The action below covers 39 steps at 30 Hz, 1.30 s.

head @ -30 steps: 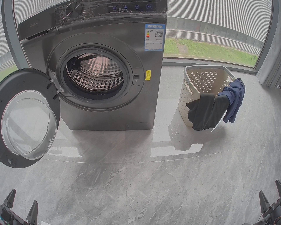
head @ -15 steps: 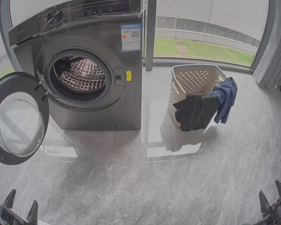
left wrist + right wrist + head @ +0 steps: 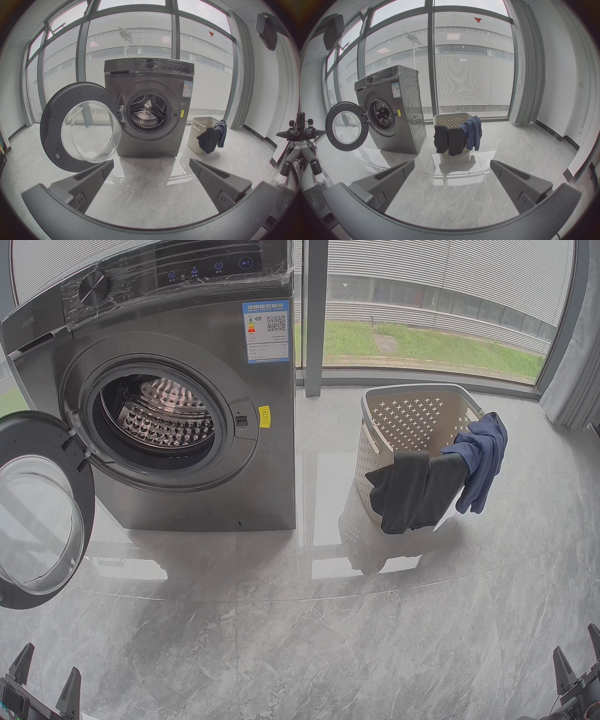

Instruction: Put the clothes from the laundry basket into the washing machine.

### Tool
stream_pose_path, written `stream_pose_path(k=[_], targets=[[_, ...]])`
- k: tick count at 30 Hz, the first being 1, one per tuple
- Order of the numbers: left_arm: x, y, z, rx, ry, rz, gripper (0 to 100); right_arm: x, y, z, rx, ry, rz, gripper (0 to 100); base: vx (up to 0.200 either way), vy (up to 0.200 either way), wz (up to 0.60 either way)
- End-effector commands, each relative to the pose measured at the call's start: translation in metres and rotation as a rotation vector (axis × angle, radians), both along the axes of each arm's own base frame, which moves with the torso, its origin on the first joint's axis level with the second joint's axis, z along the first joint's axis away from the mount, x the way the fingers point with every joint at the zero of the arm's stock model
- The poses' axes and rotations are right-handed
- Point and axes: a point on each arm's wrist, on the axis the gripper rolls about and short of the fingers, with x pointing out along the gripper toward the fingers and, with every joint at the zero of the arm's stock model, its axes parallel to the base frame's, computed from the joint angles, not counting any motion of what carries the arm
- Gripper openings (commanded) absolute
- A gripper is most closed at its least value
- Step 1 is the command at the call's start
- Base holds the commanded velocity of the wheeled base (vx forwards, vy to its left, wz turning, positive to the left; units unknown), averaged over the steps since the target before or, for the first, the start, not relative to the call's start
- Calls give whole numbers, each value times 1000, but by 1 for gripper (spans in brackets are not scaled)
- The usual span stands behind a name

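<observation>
A grey front-loading washing machine stands at the left, its round door swung wide and the steel drum bare inside. To its right, on the floor, sits a cream laundry basket. A dark grey garment hangs over the basket's front rim, and a blue garment over its right rim. My left gripper and right gripper are low at the near edge, far from both, open and holding nothing. The right wrist view faces the basket straight on.
Glossy grey tile floor stretches between me and the machine and basket. Tall windows run behind them, with a curtain at the far right. The open door juts out toward the near left.
The whole head view has shifted, so the camera moved: machine and basket now sit further left in the picture. Both grippers hold the same spots, still open. The clothes hang unchanged.
</observation>
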Motion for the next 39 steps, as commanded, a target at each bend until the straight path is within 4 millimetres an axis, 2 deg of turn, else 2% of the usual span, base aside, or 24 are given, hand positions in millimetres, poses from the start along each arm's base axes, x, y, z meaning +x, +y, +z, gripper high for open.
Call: stream_pose_path(k=[1, 5, 26, 39], targets=[[0, 0, -5, 0, 4, 0, 100, 0, 0, -4, 0, -1, 0, 100, 0, 0, 0], [0, 0, -5, 2, 2, 0, 100, 0, 0, -4, 0, -1, 0, 100, 0, 0, 0], [0, 0, -5, 2, 2, 0, 100, 0, 0, -4, 0, -1, 0, 100, 0, -200, 0], [0, 0, -5, 2, 2, 0, 100, 0, 0, -4, 0, -1, 0, 100, 15, 0, 0]])
